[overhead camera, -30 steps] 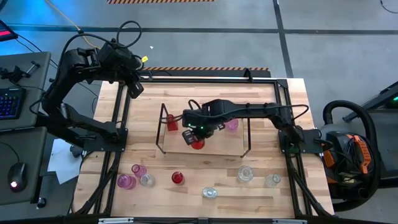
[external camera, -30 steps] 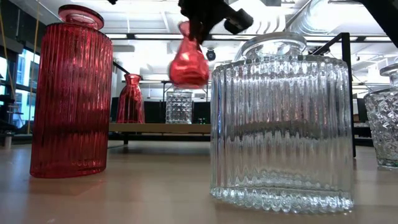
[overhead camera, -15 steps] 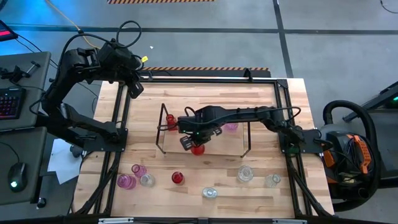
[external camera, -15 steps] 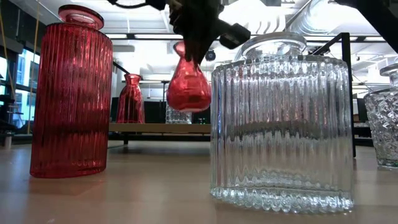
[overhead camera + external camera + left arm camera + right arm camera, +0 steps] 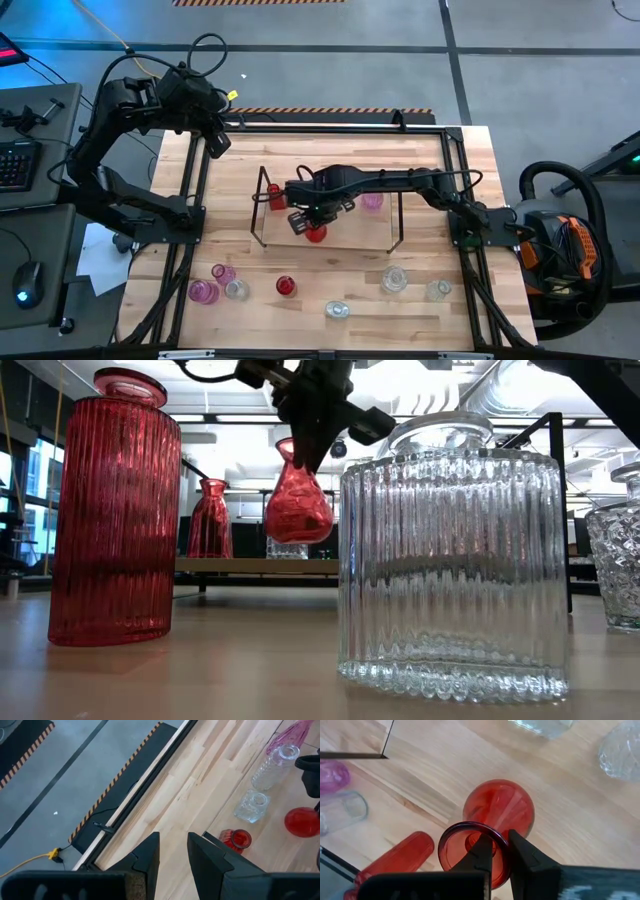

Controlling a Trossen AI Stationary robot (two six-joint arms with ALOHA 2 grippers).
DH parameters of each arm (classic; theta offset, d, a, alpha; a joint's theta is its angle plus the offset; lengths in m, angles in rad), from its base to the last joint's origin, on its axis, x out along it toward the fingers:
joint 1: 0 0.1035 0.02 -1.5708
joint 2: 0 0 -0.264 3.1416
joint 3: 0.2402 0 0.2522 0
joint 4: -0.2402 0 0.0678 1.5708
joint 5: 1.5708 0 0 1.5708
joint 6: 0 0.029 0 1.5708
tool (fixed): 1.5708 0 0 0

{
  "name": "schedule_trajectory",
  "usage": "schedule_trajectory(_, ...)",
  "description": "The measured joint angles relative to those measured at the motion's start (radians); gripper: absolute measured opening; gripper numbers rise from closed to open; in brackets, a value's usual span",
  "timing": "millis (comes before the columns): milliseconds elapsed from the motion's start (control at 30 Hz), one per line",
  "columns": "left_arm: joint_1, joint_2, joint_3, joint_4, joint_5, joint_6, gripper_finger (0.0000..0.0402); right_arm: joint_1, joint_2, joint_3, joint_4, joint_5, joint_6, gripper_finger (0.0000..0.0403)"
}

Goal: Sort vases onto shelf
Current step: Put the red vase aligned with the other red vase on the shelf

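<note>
A bulbous red glass vase (image 5: pixel 299 503) is being gripped by its flared rim in the right end effector (image 5: pixel 501 851), above the wire-framed shelf (image 5: pixel 397 222); the left end effector (image 5: pixel 172 851) is being held part-open, empty, beyond the shelf.

The right gripper (image 5: pixel 313 222) has carried its round red vase (image 5: pixel 316 233) lower over the shelf (image 5: pixel 330 243)

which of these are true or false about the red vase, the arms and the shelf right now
1. The right gripper holds the round-bellied red glass vase by its rim. True.
2. That vase stands on the table. False: it hangs in the air.
3. The left gripper is over the low wire-framed shelf. False: it waits at the table's back left corner.
4. A tall ribbed red glass vase stands on the shelf. True.
</note>
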Motion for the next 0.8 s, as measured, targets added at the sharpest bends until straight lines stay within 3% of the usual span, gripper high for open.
schedule_trajectory(800,0.000,0.000,0.000,0.000,-0.003,0.007,0.0090,0.001,0.034,0.000,0.067,-0.002,0.009,0.0020)
